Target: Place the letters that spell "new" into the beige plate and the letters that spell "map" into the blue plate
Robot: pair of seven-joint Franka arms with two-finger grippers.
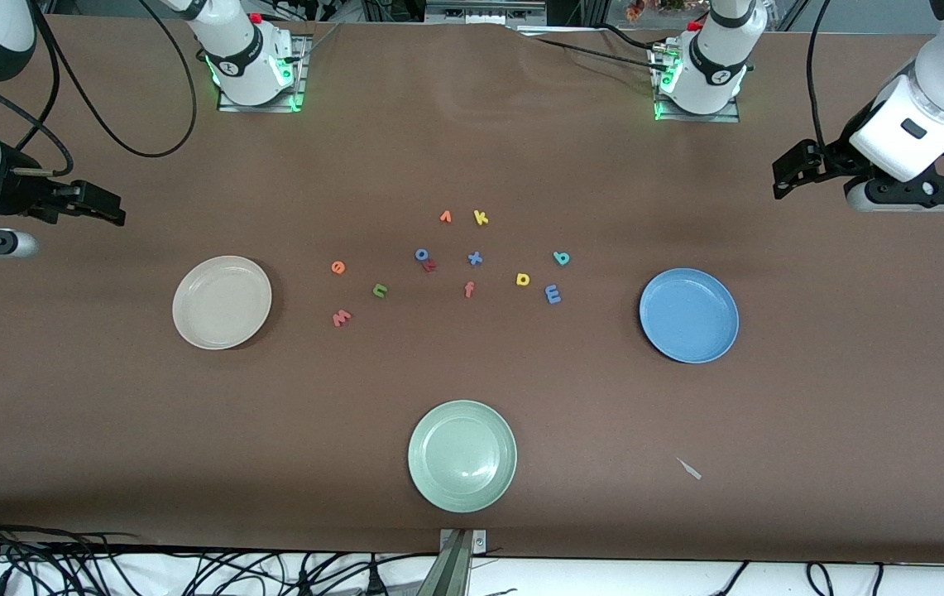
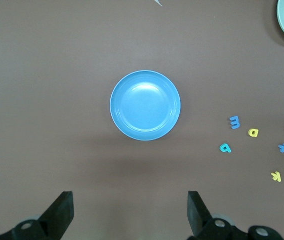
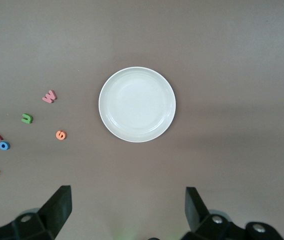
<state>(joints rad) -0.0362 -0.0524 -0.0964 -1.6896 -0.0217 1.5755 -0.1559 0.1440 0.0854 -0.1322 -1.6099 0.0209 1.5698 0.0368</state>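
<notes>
The beige plate (image 1: 222, 301) (image 3: 137, 104) lies bare toward the right arm's end. Beside it, toward the middle, are the orange "e" (image 1: 338, 266) (image 3: 60, 135), green "n" (image 1: 380, 290) (image 3: 27, 118) and salmon "w" (image 1: 342, 318) (image 3: 49, 96). The blue plate (image 1: 688, 314) (image 2: 145, 105) lies bare toward the left arm's end, with the blue "m" (image 1: 553, 294) (image 2: 235, 121), yellow "p" (image 1: 523, 279) (image 2: 253, 132) and teal "a" (image 1: 561, 258) (image 2: 225, 147) beside it. My left gripper (image 1: 788, 175) (image 2: 130, 200) hangs open and holds nothing, over the table by the blue plate. My right gripper (image 1: 112, 211) (image 3: 126, 195) hangs open, likewise holding nothing, by the beige plate.
A pale green plate (image 1: 462, 454) lies nearest the front camera. Among the task letters lie a blue "o" (image 1: 421, 254), red "r" (image 1: 430, 266), blue "x" (image 1: 475, 258), salmon "f" (image 1: 469, 289), orange "v" (image 1: 445, 217) and yellow "k" (image 1: 481, 218). A small white scrap (image 1: 689, 468) lies nearer than the blue plate.
</notes>
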